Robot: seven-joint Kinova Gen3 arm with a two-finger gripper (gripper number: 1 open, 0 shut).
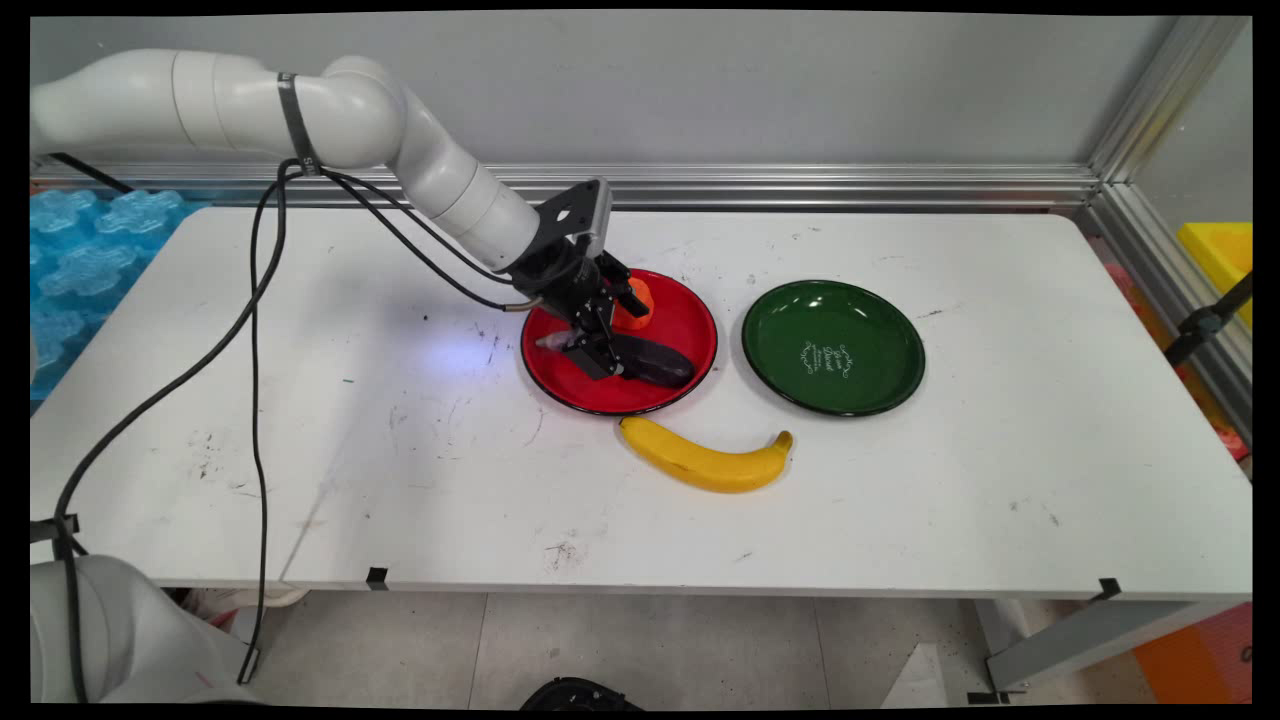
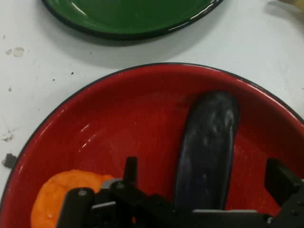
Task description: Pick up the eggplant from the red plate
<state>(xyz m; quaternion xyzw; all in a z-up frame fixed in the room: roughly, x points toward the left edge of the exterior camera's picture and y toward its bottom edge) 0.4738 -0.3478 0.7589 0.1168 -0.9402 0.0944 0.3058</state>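
1. The tool (image 1: 600, 352) is reaching down into the red plate (image 1: 690, 320), its two fingers (image 2: 130, 170) standing spread on either side of the dark eggplant (image 2: 207, 147) — one on each flank, not visibly pressing it.
2. The eggplant is lying in the red plate, on the side nearer the tabletop's front edge, with its rounded end pointing toward the green plate (image 1: 880, 330).
3. An orange piece of fruit (image 1: 634, 304) is sitting in the same red plate, just beside the tool and toward the wall.
4. The green plate is resting on the tabletop (image 1: 1000, 480) just to the right of the red one — the two are near but apart.
5. A yellow banana (image 1: 705, 458) is lying on the tabletop just in front of both plates.
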